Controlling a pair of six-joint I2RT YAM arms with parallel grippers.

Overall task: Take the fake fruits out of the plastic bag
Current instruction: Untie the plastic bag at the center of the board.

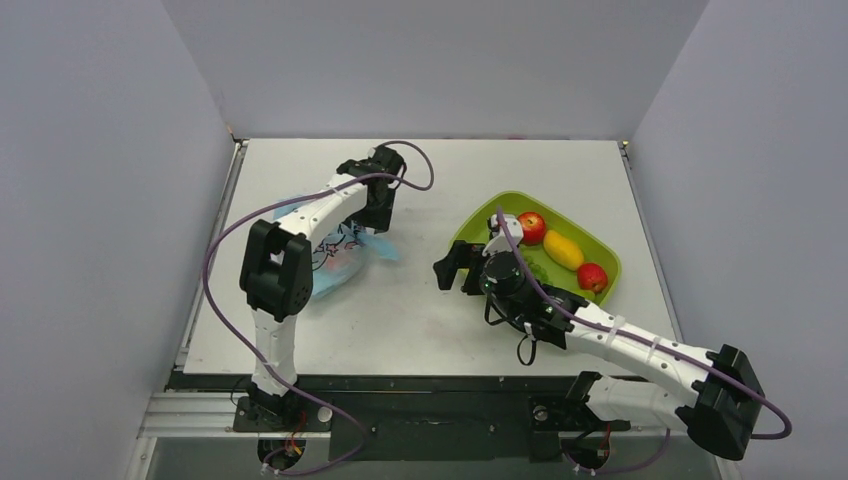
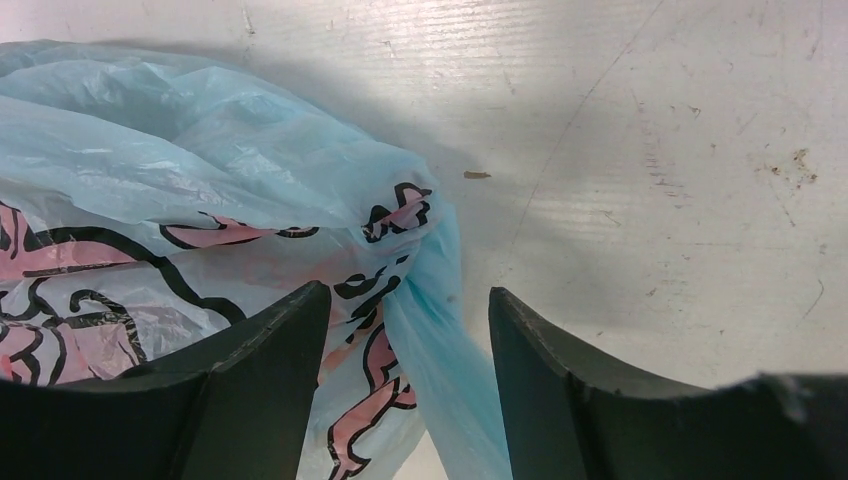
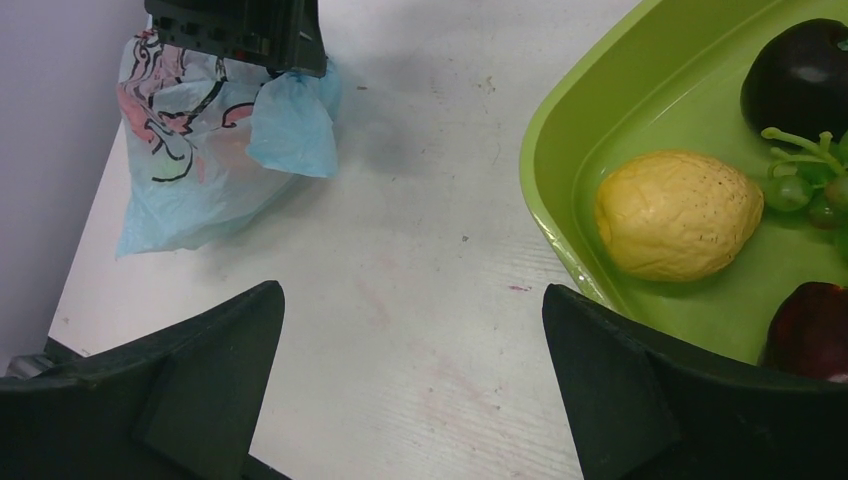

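Only the left wrist view shows the twisted neck of the plastic bag (image 2: pixel 150 170) lying between the left fingers (image 2: pixel 265 380), which are spread and not clenched on it. The neck's long axis runs from frame centre to the lower edge. The bag's body fills the left half, resting on the bench (image 2: pixel 650 150).

In the top view the bag is located left of centre, largely covered by the left arm, its gathered end pointing right.

In the right wrist view the right fingers (image 3: pixel 190 390) are released over the bench. The green tray (image 3: pixel 575 120) with a lemon (image 3: pixel 675 215) is shown at the right.
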